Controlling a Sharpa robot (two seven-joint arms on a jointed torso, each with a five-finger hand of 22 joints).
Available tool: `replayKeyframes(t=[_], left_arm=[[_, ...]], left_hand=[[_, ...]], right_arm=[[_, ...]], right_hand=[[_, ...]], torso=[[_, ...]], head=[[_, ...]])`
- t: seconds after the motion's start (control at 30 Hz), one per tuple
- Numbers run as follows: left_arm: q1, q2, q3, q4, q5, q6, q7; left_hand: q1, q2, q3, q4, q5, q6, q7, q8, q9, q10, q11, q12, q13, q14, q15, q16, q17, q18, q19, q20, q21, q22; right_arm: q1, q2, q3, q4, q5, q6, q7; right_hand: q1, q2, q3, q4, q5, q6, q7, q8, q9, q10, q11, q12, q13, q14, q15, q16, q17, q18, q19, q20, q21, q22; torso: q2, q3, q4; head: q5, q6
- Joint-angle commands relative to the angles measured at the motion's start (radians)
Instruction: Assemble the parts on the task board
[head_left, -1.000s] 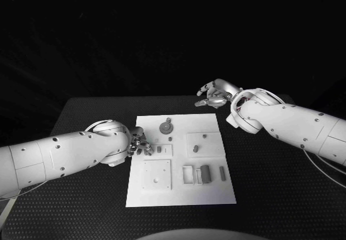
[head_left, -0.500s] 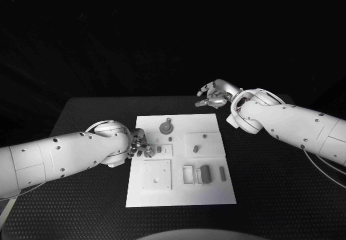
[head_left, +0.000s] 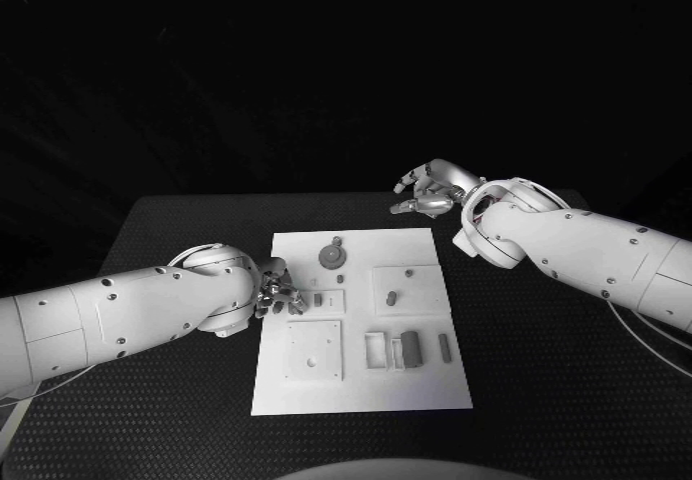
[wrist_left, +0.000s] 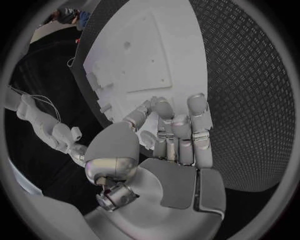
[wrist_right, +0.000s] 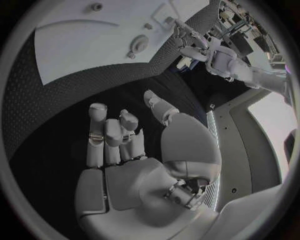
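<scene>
The white task board lies mid-table and also shows in the wrist views. On it are a round part, a small slotted part on a square plate, and several grey bars. My left hand is at the board's left edge. Its fingers curl down beside a small upright part. I cannot tell whether they pinch anything. My right hand hovers beyond the board's far right corner, fingers apart, holding nothing.
A square plate with holes and a small open frame sit on the near half of the board. Black textured table surrounds the board on all sides. The right forearm reaches over the table's right side.
My left hand has stayed still at the board's left edge. The right hand and the parts have not moved.
</scene>
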Motion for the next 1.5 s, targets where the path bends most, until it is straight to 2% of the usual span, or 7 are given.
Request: replayKeyframes(t=[0.03, 0.13, 0.33, 0.87, 1.5], left_arm=[[-0.004, -0.005, -0.001, 0.001, 0.065, -0.050, 0.011], [-0.003, -0.005, 0.004, -0.001, 0.063, -0.055, 0.010], [-0.003, -0.002, 0.006, -0.019, 0.062, -0.057, 0.009], [-0.003, 0.016, 0.007, -0.050, 0.045, -0.049, 0.005], [-0.003, 0.022, 0.007, -0.046, 0.042, -0.010, -0.002]], left_hand=[[0.025, 0.013, 0.016, -0.016, 0.003, 0.026, 0.018, 0.006, 0.000, 0.009, 0.001, -0.006, 0.001, 0.009, -0.013, 0.002, -0.001, 0.003, 0.008, 0.000, 0.004, 0.001], [0.025, 0.014, 0.016, -0.016, 0.003, 0.026, 0.018, 0.006, 0.001, 0.009, 0.001, -0.006, 0.001, 0.009, -0.013, 0.002, -0.001, 0.004, 0.008, 0.000, 0.004, 0.001], [0.025, 0.014, 0.016, -0.016, 0.003, 0.026, 0.018, 0.006, 0.001, 0.010, 0.001, -0.006, 0.001, 0.010, -0.013, 0.002, -0.002, 0.004, 0.009, 0.000, 0.004, 0.001], [0.024, 0.015, 0.015, -0.016, 0.003, 0.027, 0.017, 0.006, 0.003, 0.012, 0.000, -0.006, 0.002, 0.012, -0.014, 0.002, -0.002, 0.004, 0.012, -0.001, 0.004, 0.001], [0.024, 0.015, 0.014, -0.016, 0.003, 0.027, 0.017, 0.005, 0.003, 0.013, 0.000, -0.006, 0.003, 0.013, -0.015, 0.003, -0.002, 0.005, 0.014, -0.001, 0.004, 0.002]], right_arm=[[-0.001, 0.001, 0.000, -0.001, -0.001, 0.008, 0.008], [-0.001, 0.001, 0.000, -0.001, -0.001, 0.008, 0.008], [-0.001, 0.002, 0.000, -0.002, -0.001, 0.009, 0.008], [-0.001, 0.003, 0.000, -0.002, -0.001, 0.011, 0.007], [-0.001, 0.001, 0.000, -0.003, -0.001, 0.013, 0.007]], right_hand=[[0.002, 0.009, -0.006, 0.001, 0.003, 0.001, 0.006, 0.005, -0.001, -0.006, -0.001, 0.004, -0.002, -0.008, -0.002, -0.003, -0.001, 0.045, 0.003, -0.007, -0.005, 0.016], [0.002, 0.009, -0.006, 0.001, 0.003, 0.001, 0.006, 0.005, -0.001, -0.006, -0.001, 0.004, -0.002, -0.008, -0.002, -0.003, -0.001, 0.045, 0.003, -0.007, -0.005, 0.016], [0.002, 0.009, -0.006, 0.001, 0.003, 0.001, 0.006, 0.005, -0.001, -0.006, -0.001, 0.004, -0.002, -0.008, -0.002, -0.003, -0.001, 0.045, 0.003, -0.007, -0.005, 0.016], [0.002, 0.009, -0.007, 0.001, 0.003, 0.001, 0.006, 0.005, -0.001, -0.006, -0.001, 0.004, -0.002, -0.008, -0.002, -0.003, -0.001, 0.045, 0.003, -0.007, -0.005, 0.016], [0.002, 0.009, -0.007, 0.001, 0.003, 0.001, 0.007, 0.005, -0.001, -0.007, -0.001, 0.005, -0.002, -0.008, -0.002, -0.003, -0.001, 0.045, 0.003, -0.007, -0.005, 0.016]], torso=[[0.000, 0.0000, 0.0003], [0.000, 0.0000, 0.0008], [0.000, 0.0003, 0.0000], [0.000, 0.0006, 0.0002], [0.000, 0.0003, 0.0007]], head=[[-0.002, 0.001], [-0.001, 0.002], [-0.001, 0.003], [0.001, 0.002], [-0.001, -0.001]])
